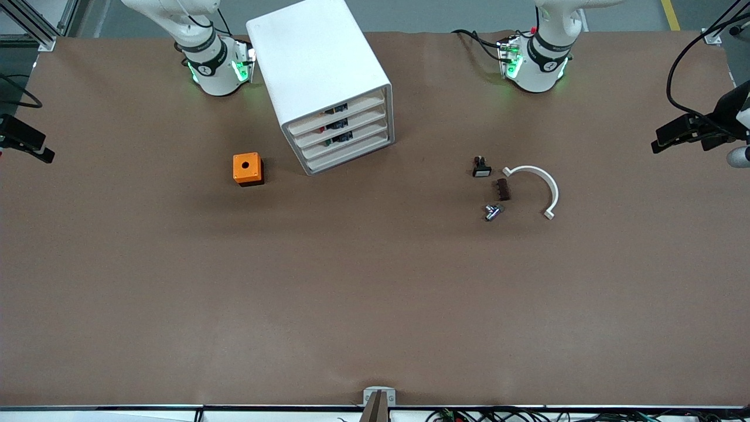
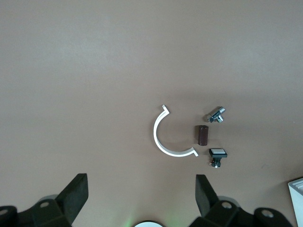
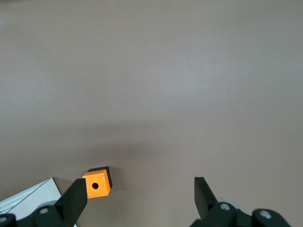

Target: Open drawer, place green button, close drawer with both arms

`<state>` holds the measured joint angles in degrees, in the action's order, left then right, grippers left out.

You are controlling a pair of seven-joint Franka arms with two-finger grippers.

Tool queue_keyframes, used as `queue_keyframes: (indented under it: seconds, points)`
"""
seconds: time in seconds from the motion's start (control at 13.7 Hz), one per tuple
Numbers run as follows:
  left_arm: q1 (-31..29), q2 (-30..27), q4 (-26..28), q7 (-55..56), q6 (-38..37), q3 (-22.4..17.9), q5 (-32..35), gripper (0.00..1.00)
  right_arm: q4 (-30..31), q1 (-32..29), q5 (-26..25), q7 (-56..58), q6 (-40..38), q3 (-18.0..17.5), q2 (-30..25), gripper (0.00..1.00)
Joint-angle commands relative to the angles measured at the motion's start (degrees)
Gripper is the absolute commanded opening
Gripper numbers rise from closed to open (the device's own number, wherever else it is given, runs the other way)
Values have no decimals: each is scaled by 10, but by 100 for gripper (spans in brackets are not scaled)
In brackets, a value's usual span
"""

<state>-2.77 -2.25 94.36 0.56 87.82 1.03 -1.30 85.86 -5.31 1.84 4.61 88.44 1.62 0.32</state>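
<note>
The white cabinet (image 1: 316,58) stands between the arm bases with all four drawers shut. The third drawer (image 1: 351,142) is flush with the others, and a small dark part with a green spot (image 1: 338,139) shows through its front; it looks like the button. No green button lies on the table. My left gripper (image 2: 140,189) is open and empty, high over the table beside the small parts. My right gripper (image 3: 139,189) is open and empty, high over the table beside the orange box (image 3: 97,183). Both grippers show in the front view.
The orange box (image 1: 248,169) sits beside the cabinet toward the right arm's end. Toward the left arm's end lie a black button with a white cap (image 1: 481,168), a brown cylinder (image 1: 503,190), a metal part (image 1: 493,211) and a white curved piece (image 1: 548,181).
</note>
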Motion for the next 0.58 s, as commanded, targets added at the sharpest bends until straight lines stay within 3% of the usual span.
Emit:
queue_keyframes:
  seconds: [0.0, 0.51]
  points:
    - [2, 1, -11, 3, -2, 13, 6, 100, -7, -4, 7, -1, -8, -8, -4, 100]
    - [2, 2, -23, 5, -2, 13, 4, 100, -12, -6, 7, 3, -8, -4, -2, 100]
